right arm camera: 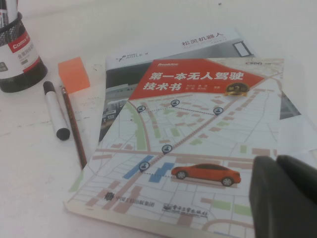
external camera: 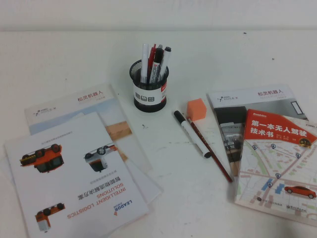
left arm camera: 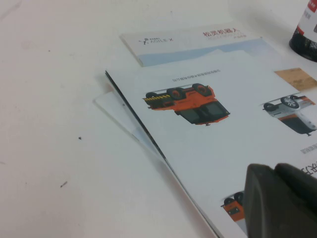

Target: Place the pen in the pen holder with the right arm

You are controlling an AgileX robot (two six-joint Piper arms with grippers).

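left hand (left arm camera: 282,201) low, right hand (right arm camera: 287,196) low, both parked

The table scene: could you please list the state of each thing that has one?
pen: lying flat on the table, capped, ungrasped
pen holder: upright, already holding several pens
pencil: lying flat beside the pen
left hand: in front of the brochure, holding nothing
right hand: in front of the book, holding nothing

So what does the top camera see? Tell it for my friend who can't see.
A white pen lies on the table beside a dark red pencil, in front of the black pen holder full of pens. An orange block sits close by, with booklets on both sides. Neither gripper shows here.
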